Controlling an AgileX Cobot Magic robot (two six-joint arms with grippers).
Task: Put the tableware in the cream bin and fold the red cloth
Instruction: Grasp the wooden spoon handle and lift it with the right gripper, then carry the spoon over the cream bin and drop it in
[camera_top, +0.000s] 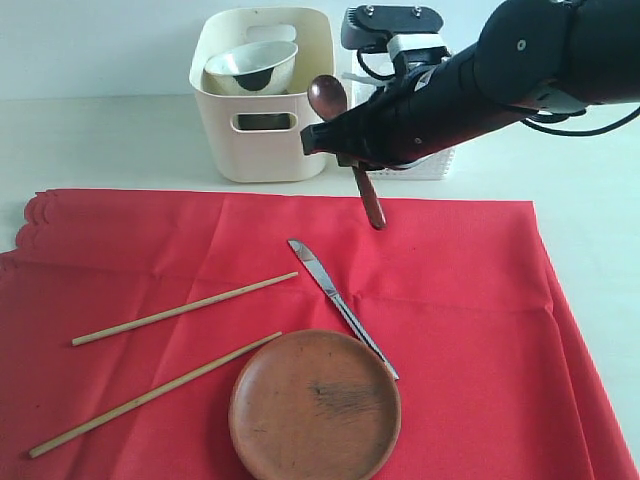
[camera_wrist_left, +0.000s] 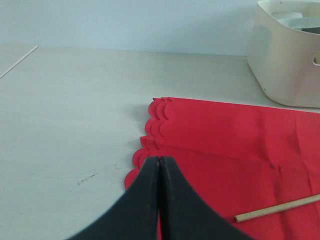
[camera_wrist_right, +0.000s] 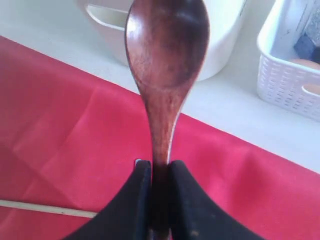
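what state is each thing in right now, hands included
red cloth, spread out, unfolded
cream bin, upright, bowl inside
bowl, tilted in the bin
right hand, shut on the wooden spoon
wooden spoon, held off the cloth, scoop end up
left hand, shut, empty
knife, lying on the cloth
chopsticks, both lying on the cloth, apart
brown plate, upright on the cloth, empty

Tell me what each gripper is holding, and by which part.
The right gripper holds the wooden spoon by its handle. The left gripper is shut and holds nothing.
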